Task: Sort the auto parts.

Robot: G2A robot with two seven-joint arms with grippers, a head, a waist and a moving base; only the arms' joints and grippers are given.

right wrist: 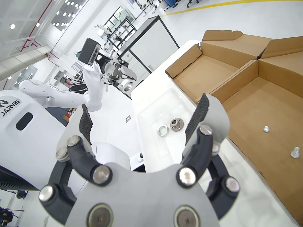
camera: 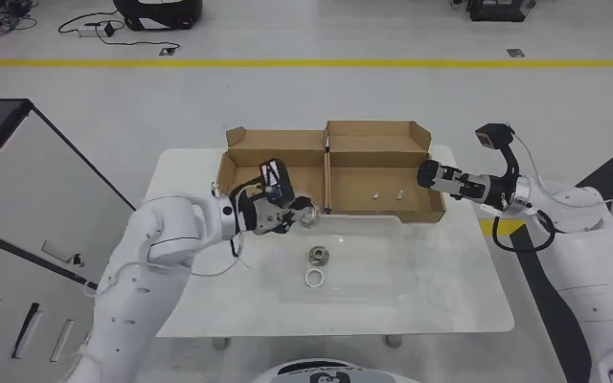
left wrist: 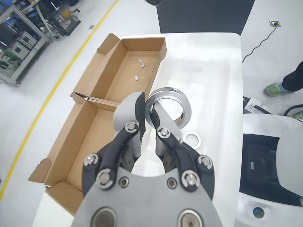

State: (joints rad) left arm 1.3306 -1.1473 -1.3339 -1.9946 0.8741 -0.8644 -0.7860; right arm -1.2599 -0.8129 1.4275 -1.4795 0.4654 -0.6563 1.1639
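My left gripper [left wrist: 148, 106] is shut on the rim of a large metal ring [left wrist: 174, 100], held above the white tray near the cardboard box's front wall; the same ring [camera: 309, 216] and left gripper [camera: 299, 213] show from above. A flanged metal hub [camera: 317, 255] and a small white ring [camera: 315, 278] lie in the tray [camera: 402, 278]. The box's left compartment [camera: 287, 182] is bare; the right compartment [camera: 383, 187] holds two small bolts [camera: 377, 196], [camera: 398, 191]. My right gripper [right wrist: 144, 116] is open, empty, at the box's right end [camera: 421, 174].
The two-compartment cardboard box [camera: 330, 153] stands at the table's back edge with flaps raised. The white table [camera: 450, 306] has free room on its right half and front. A black-framed cabinet [camera: 38, 182] stands to the left.
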